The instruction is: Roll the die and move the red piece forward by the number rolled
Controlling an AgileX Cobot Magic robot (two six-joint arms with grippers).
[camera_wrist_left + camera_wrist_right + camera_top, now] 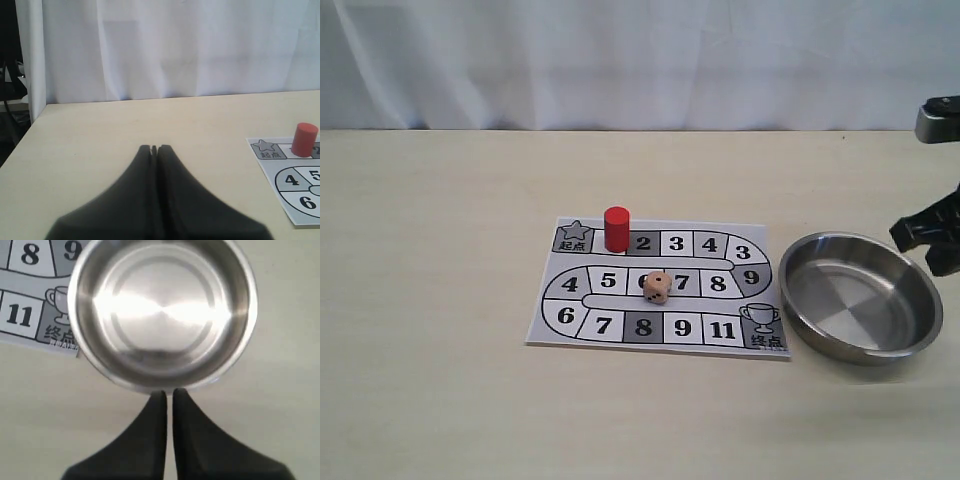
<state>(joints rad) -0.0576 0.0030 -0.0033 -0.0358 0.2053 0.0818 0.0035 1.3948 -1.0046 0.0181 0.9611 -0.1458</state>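
The red piece [616, 228] [304, 139] stands upright on the board's first square, beside the star start square. The tan die [657, 287] rests on the board [580, 330] around the square marked 6 in the middle row, with a single pip on top. My right gripper [168, 392] [927, 240] hangs at the right edge well above the steel bowl's [860, 295] [162, 310] rim, shut with nothing between its fingers. In the left wrist view my left gripper [154, 148] is shut and empty above bare table, left of the board; the exterior view does not show it.
The printed number board [295, 185] lies flat at the table's middle, with a trophy end square [765, 325] [57, 322] next to the bowl. A white curtain [640, 60] backs the table. The table's left edge [20, 145] shows in the left wrist view.
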